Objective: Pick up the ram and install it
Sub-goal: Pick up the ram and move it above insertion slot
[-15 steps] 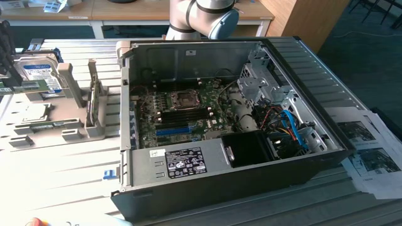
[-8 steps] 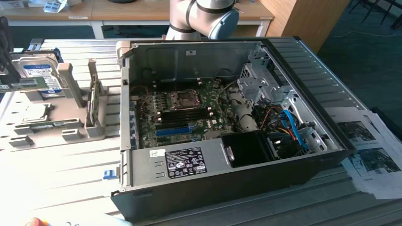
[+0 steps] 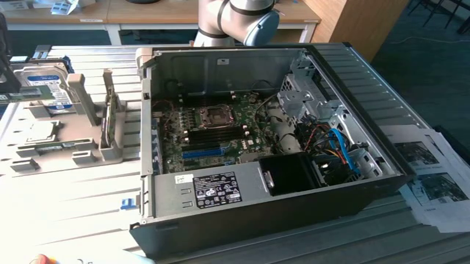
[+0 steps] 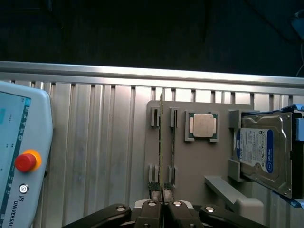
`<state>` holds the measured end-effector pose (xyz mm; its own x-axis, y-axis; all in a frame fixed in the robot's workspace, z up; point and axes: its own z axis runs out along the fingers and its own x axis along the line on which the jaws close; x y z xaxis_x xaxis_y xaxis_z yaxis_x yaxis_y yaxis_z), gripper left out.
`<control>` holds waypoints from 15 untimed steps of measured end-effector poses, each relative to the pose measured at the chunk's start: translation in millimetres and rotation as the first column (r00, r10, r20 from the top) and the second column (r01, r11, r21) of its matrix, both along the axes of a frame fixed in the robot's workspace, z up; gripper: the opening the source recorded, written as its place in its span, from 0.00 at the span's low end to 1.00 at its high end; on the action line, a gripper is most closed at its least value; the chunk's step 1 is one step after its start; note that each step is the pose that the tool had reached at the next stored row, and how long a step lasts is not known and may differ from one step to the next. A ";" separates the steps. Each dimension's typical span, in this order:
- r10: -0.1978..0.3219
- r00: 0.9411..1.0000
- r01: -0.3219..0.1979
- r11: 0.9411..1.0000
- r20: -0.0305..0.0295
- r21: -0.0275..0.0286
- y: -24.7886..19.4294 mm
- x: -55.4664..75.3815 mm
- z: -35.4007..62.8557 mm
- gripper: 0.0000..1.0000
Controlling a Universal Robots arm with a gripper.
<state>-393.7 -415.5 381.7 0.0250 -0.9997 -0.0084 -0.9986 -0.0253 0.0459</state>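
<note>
The ram (image 4: 161, 142) is a thin green stick seen edge-on in the wrist view, and my gripper (image 4: 161, 189) is shut on its near end. It hangs over the grey parts holder (image 4: 190, 161), beside a second thin stick (image 4: 173, 142) that stands in the holder's slots. In the exterior view the gripper (image 3: 7, 91) is a dark shape at the far left edge, with the green ram (image 3: 28, 98) sticking out in front of the hard drive (image 3: 48, 88). The open computer case (image 3: 242, 214) lies well off to the exterior view's right, its motherboard (image 3: 209, 132) exposed.
A square silver processor (image 4: 203, 126) and the blue-labelled hard drive (image 4: 261, 154) rest in the holder. A teach pendant (image 4: 19, 156) with a red stop button lies on the ribbed metal table (image 4: 95, 142). Papers (image 3: 433, 176) lie to the exterior view's right of the case.
</note>
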 end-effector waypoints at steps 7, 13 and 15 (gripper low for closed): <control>0.000 1.000 0.000 1.000 0.000 0.000 0.0 0.0 4.9 0.12; -0.011 1.000 0.011 1.000 0.000 0.000 0.0 0.0 4.9 0.12; -0.019 1.000 0.019 1.000 0.000 0.000 0.0 0.0 4.9 0.12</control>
<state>-393.7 -415.5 386.6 0.0063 -0.9999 -0.0082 -0.9989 -0.0067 0.0460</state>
